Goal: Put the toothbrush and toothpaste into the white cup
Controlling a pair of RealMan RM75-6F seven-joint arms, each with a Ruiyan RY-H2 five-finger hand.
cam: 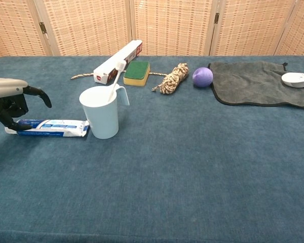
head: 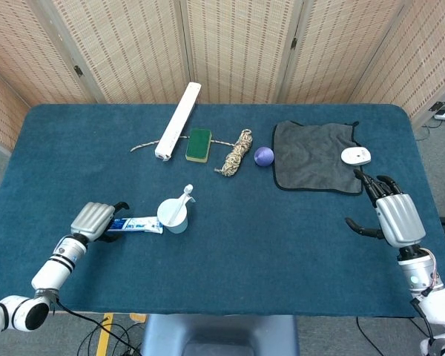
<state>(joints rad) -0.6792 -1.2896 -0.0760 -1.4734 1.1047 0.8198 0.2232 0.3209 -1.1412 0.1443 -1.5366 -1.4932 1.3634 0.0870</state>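
Note:
The white cup (head: pixel 173 216) (cam: pixel 101 115) stands left of the table's middle with the white toothbrush (head: pixel 185 199) (cam: pixel 116 77) leaning inside it. The blue-and-white toothpaste tube (head: pixel 139 225) (cam: pixel 50 127) lies flat on the cloth, its crimped end against the cup's base. My left hand (head: pixel 95 220) (cam: pixel 9 99) is at the tube's cap end. Its thumb reaches down to the cap and the fingers arch beyond the tube. My right hand (head: pixel 394 216) hovers near the table's right edge with fingers spread and nothing in it.
Along the back lie a long white box (head: pixel 179 119), a thin cord (head: pixel 142 146), a green-and-yellow sponge (head: pixel 199 144), a rope bundle (head: pixel 238 152) and a purple ball (head: pixel 263 156). A grey cloth (head: pixel 315 156) and a white mouse (head: pixel 355 156) lie at the back right.

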